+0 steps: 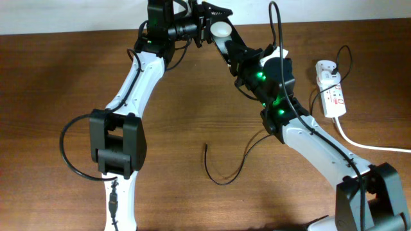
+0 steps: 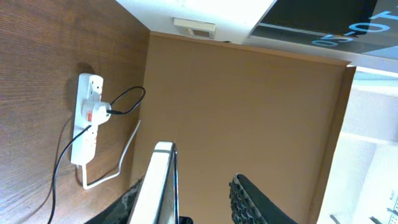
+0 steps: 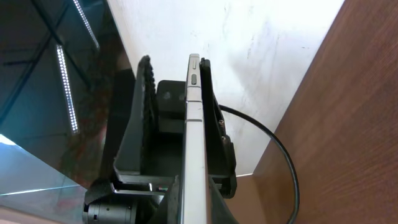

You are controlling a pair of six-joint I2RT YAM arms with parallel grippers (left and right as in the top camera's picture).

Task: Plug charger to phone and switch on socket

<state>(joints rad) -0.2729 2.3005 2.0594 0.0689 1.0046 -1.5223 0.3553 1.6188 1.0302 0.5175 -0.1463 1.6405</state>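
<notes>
Overhead, the phone (image 1: 218, 31) shows as a dark slab between the left gripper (image 1: 212, 16), cropped by the top edge, and the right gripper. Both wrist views give the phone (image 3: 194, 137) only edge-on, its lower end cut by the frame, so its faces stay unseen there. In the left wrist view one finger (image 2: 121, 211) is a dark blur at the bottom edge. The right jaws grip the phone; the left are still open. On the tabletop (image 1: 64, 77), the charger (image 1: 221, 181) has a plug tip too small to make out, and its far stretch hides behind the right arm. The socket (image 1: 331, 93) bears markings too small to read, and its white cord (image 1: 379, 147) runs off the right edge.
</notes>
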